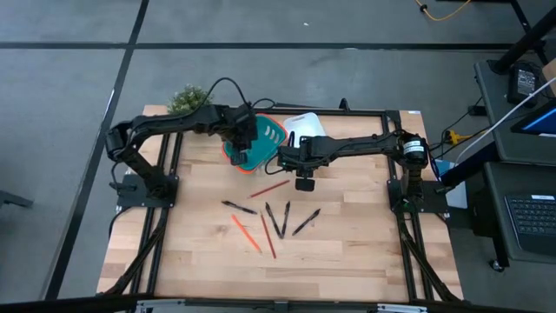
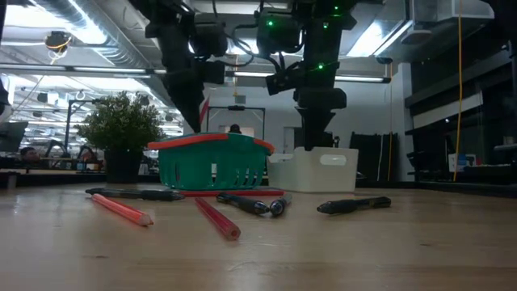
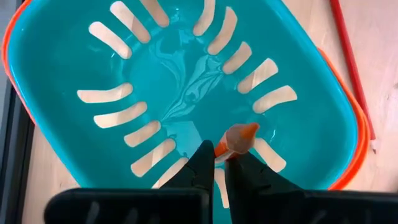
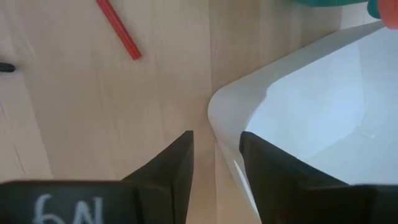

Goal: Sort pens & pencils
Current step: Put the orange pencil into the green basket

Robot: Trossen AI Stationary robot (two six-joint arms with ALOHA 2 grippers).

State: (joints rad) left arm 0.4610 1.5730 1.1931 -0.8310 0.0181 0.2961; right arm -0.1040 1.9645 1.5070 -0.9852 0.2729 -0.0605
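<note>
My left gripper hangs over the teal basket with the orange rim, shut on an orange pencil. My right gripper is open and empty, above the near corner of the white bin; its fingers stand on either side of the bin's rim without touching it. On the table lie a red pencil, an orange pencil and another red pencil. Several black pens lie flat among them. My left gripper pinches the orange pencil between its two fingers, coming from above and pointing down into the basket. Only the pencil's lower end shows past the fingertips, over the basket's slotted floor. The rest is hidden behind the fingers.
The basket and the white bin stand side by side near the table's far edge. A potted plant is at the far left corner. Bare wood lies toward the near edge, in front of the loose pens and pencils.
</note>
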